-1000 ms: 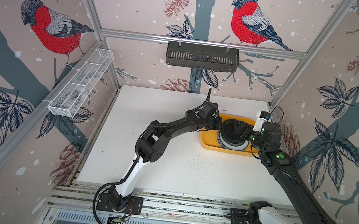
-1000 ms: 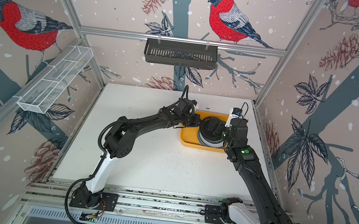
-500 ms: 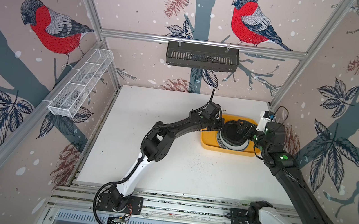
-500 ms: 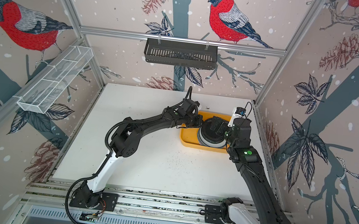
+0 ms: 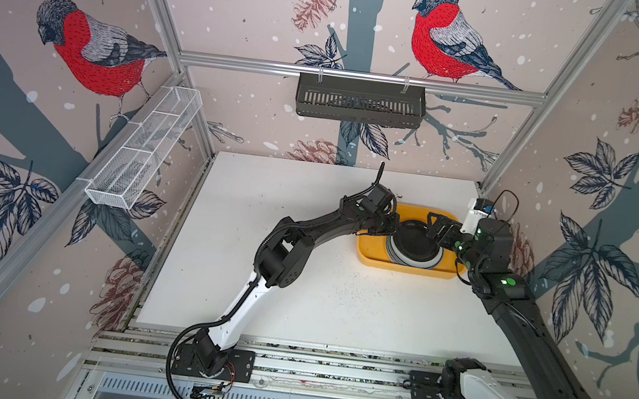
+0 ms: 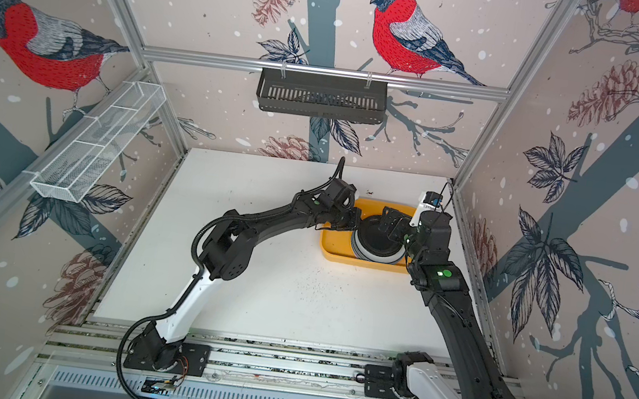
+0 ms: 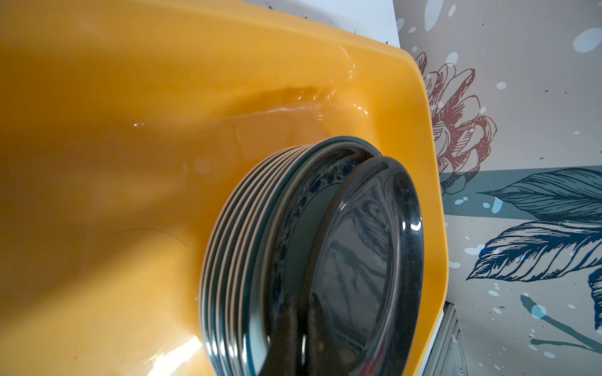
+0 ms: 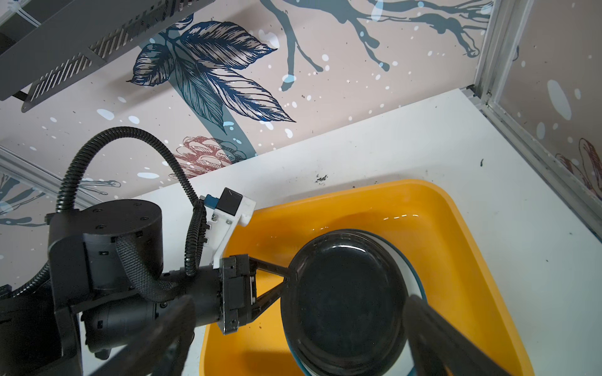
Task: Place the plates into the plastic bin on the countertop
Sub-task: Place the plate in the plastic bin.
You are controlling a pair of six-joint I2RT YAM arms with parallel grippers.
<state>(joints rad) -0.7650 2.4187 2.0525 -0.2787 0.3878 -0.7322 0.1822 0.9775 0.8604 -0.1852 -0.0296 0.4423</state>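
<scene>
The yellow plastic bin (image 5: 369,253) (image 6: 330,248) sits at the back right of the white countertop (image 5: 297,290). A stack of several plates (image 7: 234,244) lies inside it, with a blue-green patterned one near the top. A plain black plate (image 5: 412,246) (image 7: 368,247) (image 8: 345,302) is uppermost. My left gripper (image 5: 393,229) (image 7: 301,306) (image 8: 288,276) is shut on the black plate's rim, and that held edge stands slightly off the plate beneath. My right gripper (image 5: 437,230) (image 8: 293,338) hangs open just above the plate's right side, holding nothing.
A black slotted basket (image 5: 360,101) hangs on the back wall. A white wire mesh rack (image 5: 143,152) is mounted on the left wall. Aluminium rails and the right wall stand to the right of the bin (image 8: 488,293).
The left gripper has crept a little to the right over the bin, still holding the black plate. The right wrist has drawn slightly back to the right.
</scene>
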